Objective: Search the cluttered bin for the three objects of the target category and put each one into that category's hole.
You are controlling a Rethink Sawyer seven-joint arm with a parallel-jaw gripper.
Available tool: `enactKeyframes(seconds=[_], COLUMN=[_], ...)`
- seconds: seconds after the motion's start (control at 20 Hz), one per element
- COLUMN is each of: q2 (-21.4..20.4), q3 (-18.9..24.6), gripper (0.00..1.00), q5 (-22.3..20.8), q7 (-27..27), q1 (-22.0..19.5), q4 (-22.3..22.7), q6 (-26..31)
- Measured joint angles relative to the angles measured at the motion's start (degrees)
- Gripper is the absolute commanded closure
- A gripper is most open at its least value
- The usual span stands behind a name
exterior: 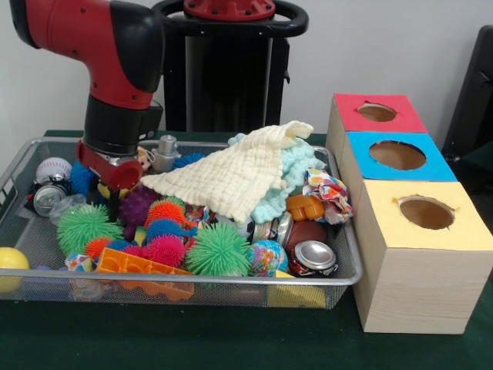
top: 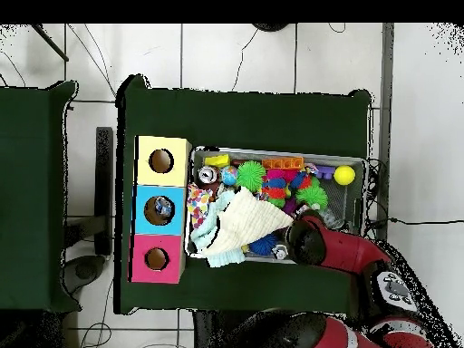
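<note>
The silver wire-mesh bin (exterior: 350, 266) (top: 361, 165) is full of toys. One silver-topped can (exterior: 313, 256) lies at its front right corner, next to the box; it also shows in the overhead view (top: 208, 175). A second can (exterior: 48, 198) lies at the left end beside a white baseball (exterior: 52, 167). The crushed clear bottle is not clearly in view. The gripper (exterior: 117, 171) (top: 292, 237) is lowered into the bin's back left part, its tip buried among the toys. The box (exterior: 420, 266) right of the bin has red (exterior: 377, 112), blue (exterior: 397, 155) and yellow (exterior: 426, 213) holes.
A cream cloth (exterior: 231, 176) and a pale blue cloth (exterior: 296, 166) cover the bin's middle. Spiky balls in green (exterior: 219, 250), orange and pink (exterior: 165, 250), an orange block (exterior: 142, 266) and a yellow ball (exterior: 11, 259) fill the front. Something pale shows inside the blue hole (top: 162, 208).
</note>
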Motion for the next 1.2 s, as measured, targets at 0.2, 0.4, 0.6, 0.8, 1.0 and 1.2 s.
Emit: enactKeyframes(seconds=[0.2,0.4,0.6,0.8,1.0,1.2], q2=[0.4,0.4,0.4,0.4,0.0,-2.8], q3=[0.0,0.0,-0.1,-0.1,-0.2,-0.3], gripper=[0.00,1.00,1.00,1.00,1.00,1.00], q5=[0.0,0.0,0.0,0.0,0.0,0.0], q7=[0.0,0.0,0.0,0.0,0.0,0.0], q1=[0.0,0.0,0.0,0.0,0.0,0.7], q4=[0.0,0.0,0.0,0.0,0.1,1.3], q6=[-0.8,-0.8,-0.8,-0.8,-0.8,-0.8])
